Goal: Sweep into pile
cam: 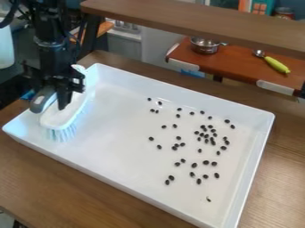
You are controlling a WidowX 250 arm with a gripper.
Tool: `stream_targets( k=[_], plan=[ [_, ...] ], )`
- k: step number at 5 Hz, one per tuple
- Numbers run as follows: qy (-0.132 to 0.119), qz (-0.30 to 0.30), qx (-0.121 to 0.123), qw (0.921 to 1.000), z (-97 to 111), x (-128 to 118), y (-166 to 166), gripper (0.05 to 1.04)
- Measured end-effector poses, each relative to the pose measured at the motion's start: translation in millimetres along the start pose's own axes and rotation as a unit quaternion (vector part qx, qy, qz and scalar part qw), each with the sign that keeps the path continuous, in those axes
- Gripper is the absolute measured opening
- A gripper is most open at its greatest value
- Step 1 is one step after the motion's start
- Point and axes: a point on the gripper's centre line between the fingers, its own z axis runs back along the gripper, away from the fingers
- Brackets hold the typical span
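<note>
Wood-grain tabletop (71, 187), 7 o'clock, also right edge. Brown plank (196, 22) spans 11 to 2 o'clock. Reddish-brown wooden surface (238, 67) at 2 o'clock, pale corner trim. Pale panel (156, 46) at 12, possibly wall or cabinet.

Smooth, glossy white plastic rectangular tray (125, 151); matt brown wood-grained table (71, 191); shiny round metal bowl (205, 45).

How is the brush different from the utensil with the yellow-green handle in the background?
The brush is held by the claw at one end of the white tray, while the utensil lies on a reddish-brown surface. The brush has pale bristles; the utensil has a shiny metal head. Both have a handle.
</note>
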Motion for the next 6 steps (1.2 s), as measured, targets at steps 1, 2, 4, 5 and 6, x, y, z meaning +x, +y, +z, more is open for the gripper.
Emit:
stream_targets(
  k=[1, 2, 4, 5, 6],
  plan=[
    [0.004, -0.023, -0.015, 0.9996, 4.3, -9.8, -22.2, 0.498],
    [0.014, -0.047, -0.025, 0.9985, 10.3, -23.1, -52.1, 0.498],
    [0.027, -0.071, -0.029, 0.9967, 17.5, -37.2, -95.1, 0.498],
    [0.011, -0.081, -0.028, 0.9963, 23.7, -44.5, -120.8, 0.498],
    [-0.003, -0.085, -0.024, 0.9961, 21.9, -51.8, -139.2, 0.498]
  ],
)
